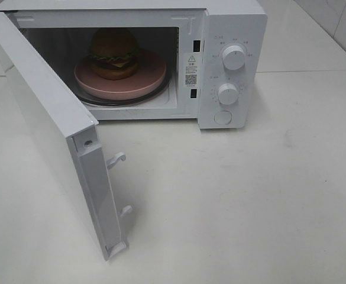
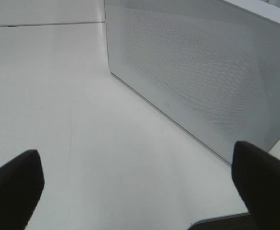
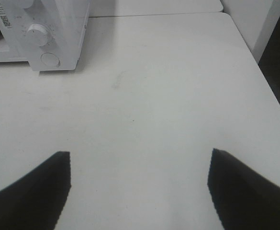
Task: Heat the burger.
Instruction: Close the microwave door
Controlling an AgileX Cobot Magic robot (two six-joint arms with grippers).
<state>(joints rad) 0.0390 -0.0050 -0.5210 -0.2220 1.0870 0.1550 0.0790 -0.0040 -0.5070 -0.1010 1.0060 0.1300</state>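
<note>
The burger (image 1: 114,53) with golden-brown bun, lettuce and cheese sits on a round pink plate (image 1: 146,74) inside the white microwave (image 1: 232,35). The microwave door (image 1: 48,127) stands wide open toward the front left. Neither arm shows in the exterior high view. My left gripper (image 2: 137,184) is open and empty above the table, facing the outer face of the open door (image 2: 202,72). My right gripper (image 3: 139,184) is open and empty above the table, some way from the microwave's control panel (image 3: 39,33).
The microwave has two white knobs (image 1: 233,58) and a round button (image 1: 222,117). Two latch hooks (image 1: 118,158) stick out of the door's edge. The white table (image 1: 249,195) ends at an edge on the right in the right wrist view (image 3: 266,81).
</note>
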